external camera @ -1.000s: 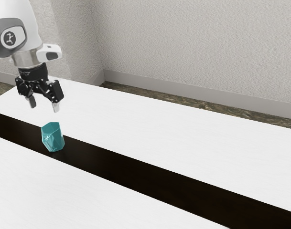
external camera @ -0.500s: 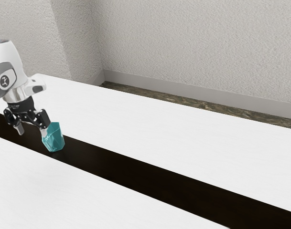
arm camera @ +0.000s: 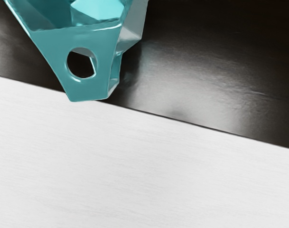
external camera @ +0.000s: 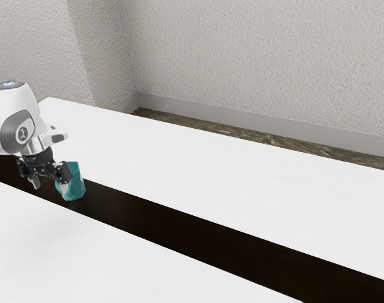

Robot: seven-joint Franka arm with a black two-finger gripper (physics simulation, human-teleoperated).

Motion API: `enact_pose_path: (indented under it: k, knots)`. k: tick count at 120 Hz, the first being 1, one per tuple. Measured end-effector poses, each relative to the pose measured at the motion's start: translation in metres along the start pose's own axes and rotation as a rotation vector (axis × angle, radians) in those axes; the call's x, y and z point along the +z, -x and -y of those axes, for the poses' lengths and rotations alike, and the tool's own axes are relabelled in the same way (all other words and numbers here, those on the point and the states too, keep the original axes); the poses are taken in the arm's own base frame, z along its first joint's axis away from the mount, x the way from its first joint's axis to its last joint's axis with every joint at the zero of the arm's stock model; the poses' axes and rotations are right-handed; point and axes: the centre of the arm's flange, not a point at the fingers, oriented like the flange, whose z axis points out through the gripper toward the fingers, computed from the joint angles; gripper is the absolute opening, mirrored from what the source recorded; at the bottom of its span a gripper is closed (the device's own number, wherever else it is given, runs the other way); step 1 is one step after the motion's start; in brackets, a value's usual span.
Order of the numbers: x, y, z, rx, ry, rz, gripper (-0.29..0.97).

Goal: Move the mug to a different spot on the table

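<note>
The mug [external camera: 74, 182] is teal and faceted, and it stands upright on the dark stripe [external camera: 198, 237] of the white table [external camera: 217, 167], toward the exterior view's left. My gripper [external camera: 49, 182] is low at the mug's left side, open, with one finger overlapping the mug's left edge and the other out over the stripe. In the wrist view the mug [arm camera: 82, 42] is very close, its looped handle [arm camera: 89, 80] reaching over the stripe's edge toward the white surface. I cannot tell whether a finger touches the mug.
The dark stripe runs diagonally across the table, with broad white surface on both sides [external camera: 84, 259]. A plaster wall and baseboard [external camera: 255, 120] stand behind the far edge. Nothing else stands on the table.
My hand has dropped from above the mug to its level and shifted toward the exterior view's left. The fingers stay spread. The mug has not moved.
</note>
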Motion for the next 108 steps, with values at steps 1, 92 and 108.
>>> enact_pose_path:
  k: [1, 92, 108]
  knots:
    - [0.001, -0.001, 0.0, 0.001, 0.0, -0.001, 0.68]
    - [0.061, -0.053, 0.035, 0.006, 0.001, -0.055, 0.68]
    - [0.07, -0.056, 0.034, 0.016, 0.0, -0.052, 0.68]
